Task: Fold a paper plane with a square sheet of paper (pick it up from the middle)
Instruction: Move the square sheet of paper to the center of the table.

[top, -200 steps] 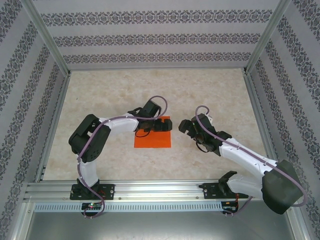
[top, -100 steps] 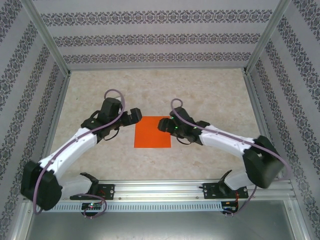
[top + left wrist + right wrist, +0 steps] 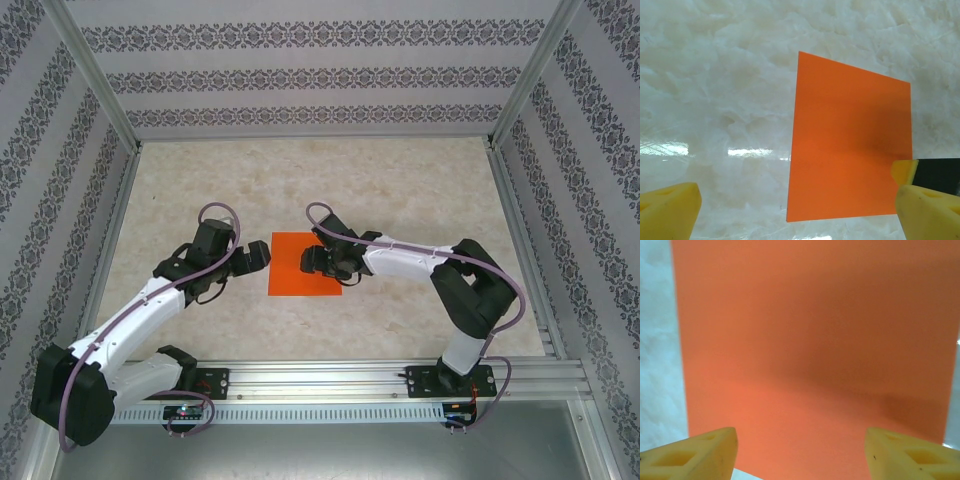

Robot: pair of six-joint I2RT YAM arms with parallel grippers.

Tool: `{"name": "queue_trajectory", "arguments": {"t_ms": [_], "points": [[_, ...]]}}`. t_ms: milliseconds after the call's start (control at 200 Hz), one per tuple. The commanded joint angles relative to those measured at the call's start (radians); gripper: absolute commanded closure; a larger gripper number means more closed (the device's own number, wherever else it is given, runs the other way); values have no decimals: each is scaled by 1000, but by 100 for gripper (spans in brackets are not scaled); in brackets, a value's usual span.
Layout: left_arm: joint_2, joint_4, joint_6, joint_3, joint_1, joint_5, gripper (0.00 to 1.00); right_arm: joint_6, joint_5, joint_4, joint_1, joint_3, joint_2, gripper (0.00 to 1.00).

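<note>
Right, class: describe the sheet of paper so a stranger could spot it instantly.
Start at the pale marbled tabletop inside the patterned walls. Near its middle lies the square sheet of paper, flat and unfolded. It is the only bright orange thing there.

The sheet (image 3: 290,272) lies flat on the table (image 3: 400,180) — bright orange, square, plain, with no fold or crease anywhere on it. It sits about mid-table, its edges running nearly parallel with the table's sides. From the left wrist three corners show crisp and sharp, pressed down on the surface — nothing curls up. Up close from the right wrist it's smooth, even colour, just a soft shadow lying across it.
</note>
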Motion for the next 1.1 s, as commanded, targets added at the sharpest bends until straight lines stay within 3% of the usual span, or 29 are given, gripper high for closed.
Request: {"name": "queue_trajectory", "arguments": {"t_ms": [0, 295, 555, 689, 879, 1099], "points": [[-17, 82, 8, -33, 13, -29, 0, -73, -22, -50, -35, -32, 5, 32], [-64, 172, 30, -41, 14, -29, 0, -190, -60, -123, -198, -149, -34, 33], [-29, 255, 52, -44, 22, 50, 0, -159, -100, -84, -175, -108, -163, 31], [16, 268, 37, -34, 26, 90, 0, -145, -107, -54, -160, -16, -72, 31], [-38, 237, -5, -67, 41, -7, 0, -151, -122, -55, -159, 85, 95, 32], [-94, 180, 24, -80, 48, -15, 0, -100, -57, -84, -152, 19, 102, 33]]}}
